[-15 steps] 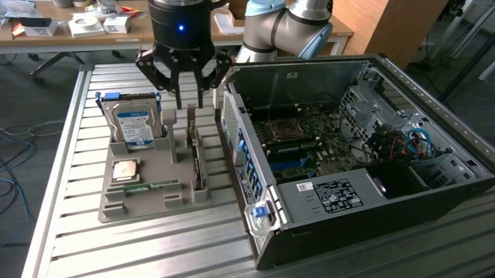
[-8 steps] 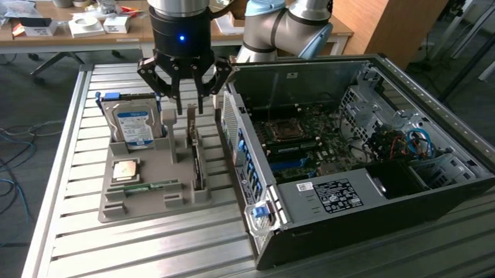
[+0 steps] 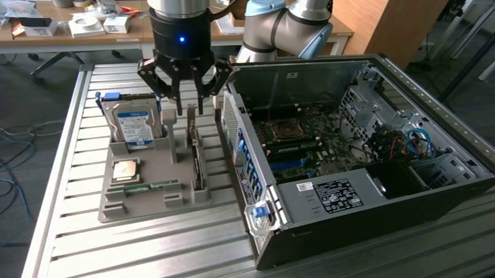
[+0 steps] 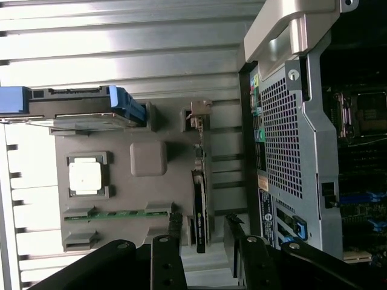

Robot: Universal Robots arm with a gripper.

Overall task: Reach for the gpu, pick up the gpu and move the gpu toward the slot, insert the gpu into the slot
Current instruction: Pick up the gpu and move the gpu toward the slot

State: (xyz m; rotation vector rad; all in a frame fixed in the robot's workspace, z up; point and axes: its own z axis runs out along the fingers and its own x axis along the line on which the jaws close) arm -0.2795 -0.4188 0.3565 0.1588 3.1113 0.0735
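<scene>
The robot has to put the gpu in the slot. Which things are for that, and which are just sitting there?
For the job: gpu, slot, gripper over the gpu, jaws open.
Just lying about: hard drive, CPU chip, memory stick.

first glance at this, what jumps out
The open computer case on the exterior view's right catches the eye first, its green motherboard laid bare. Next comes the black gripper, open, hanging over the grey tray on the exterior view's left, just above the gpu standing on edge there. A blue-labelled hard drive stands upright in the same tray.
</scene>
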